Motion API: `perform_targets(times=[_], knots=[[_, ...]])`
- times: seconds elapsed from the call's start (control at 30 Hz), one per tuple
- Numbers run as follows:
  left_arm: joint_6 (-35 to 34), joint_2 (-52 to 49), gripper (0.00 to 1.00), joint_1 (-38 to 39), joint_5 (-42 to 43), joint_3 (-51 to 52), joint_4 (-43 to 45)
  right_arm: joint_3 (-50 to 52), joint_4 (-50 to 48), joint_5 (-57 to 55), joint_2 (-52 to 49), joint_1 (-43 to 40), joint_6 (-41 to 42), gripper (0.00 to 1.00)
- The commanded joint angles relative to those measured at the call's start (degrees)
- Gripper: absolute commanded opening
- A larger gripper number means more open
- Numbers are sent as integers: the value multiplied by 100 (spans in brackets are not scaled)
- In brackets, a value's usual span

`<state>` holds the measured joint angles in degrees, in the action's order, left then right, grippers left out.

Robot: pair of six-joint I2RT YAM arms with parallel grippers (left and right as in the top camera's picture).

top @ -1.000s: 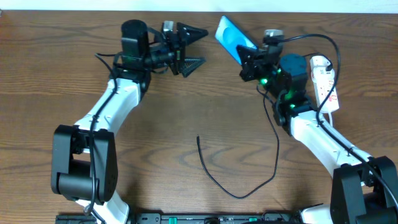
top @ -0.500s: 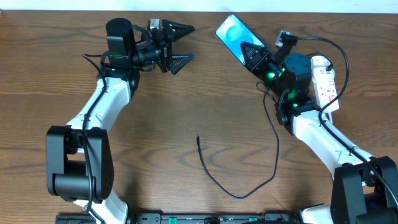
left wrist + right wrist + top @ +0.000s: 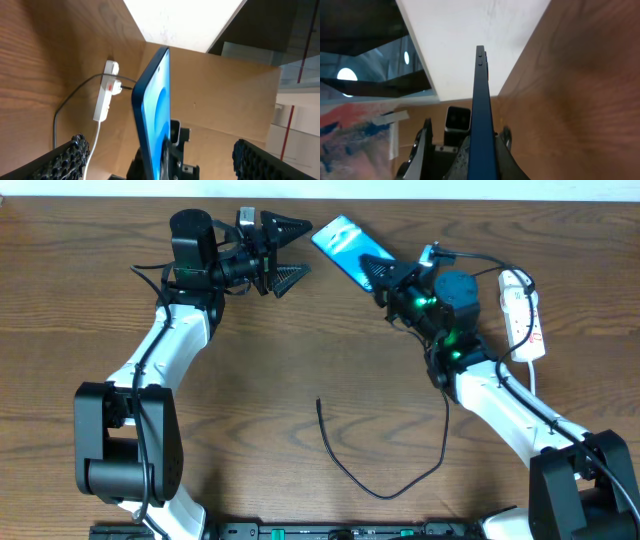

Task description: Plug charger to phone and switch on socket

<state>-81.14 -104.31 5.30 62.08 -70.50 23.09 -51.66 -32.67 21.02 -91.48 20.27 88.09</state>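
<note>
Overhead: the right pincer (image 3: 385,272) is clamped on one end of the phone (image 3: 343,246), which is raised near the far edge of the surface. The left pincer (image 3: 296,251) gapes wide and empty just beside it. The charger (image 3: 446,430) lies loose toward the near edge, and the socket (image 3: 520,310) sits by the far right corner.

Left wrist: the phone (image 3: 152,120) stands tilted ahead.

Right wrist: the phone (image 3: 482,110) shows edge-on, pinched low. With an end-grip like this, a knock from the left pincer could make it pivot or slip.

The overhead camera looks straight down on the whole surface (image 3: 300,330) from afar. The left wrist camera faces across it toward the phone (image 3: 157,115) and socket (image 3: 104,100); the right wrist camera sights closely along the phone's edge. All share the phone.
</note>
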Motion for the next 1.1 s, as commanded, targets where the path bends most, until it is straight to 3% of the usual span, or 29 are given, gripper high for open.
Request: perform_targets(times=[0.0, 0.6, 1.07], knots=[[227, 166, 93, -9, -280, -39, 37, -118, -83, -15, 24, 151, 542, 1], [221, 166, 93, 291, -1064, -39, 37, -118, -85, -1086, 24, 817, 1711, 1], [157, 166, 93, 295, -1071, -39, 37, -118, -85, -1281, 24, 1051, 1777, 2]])
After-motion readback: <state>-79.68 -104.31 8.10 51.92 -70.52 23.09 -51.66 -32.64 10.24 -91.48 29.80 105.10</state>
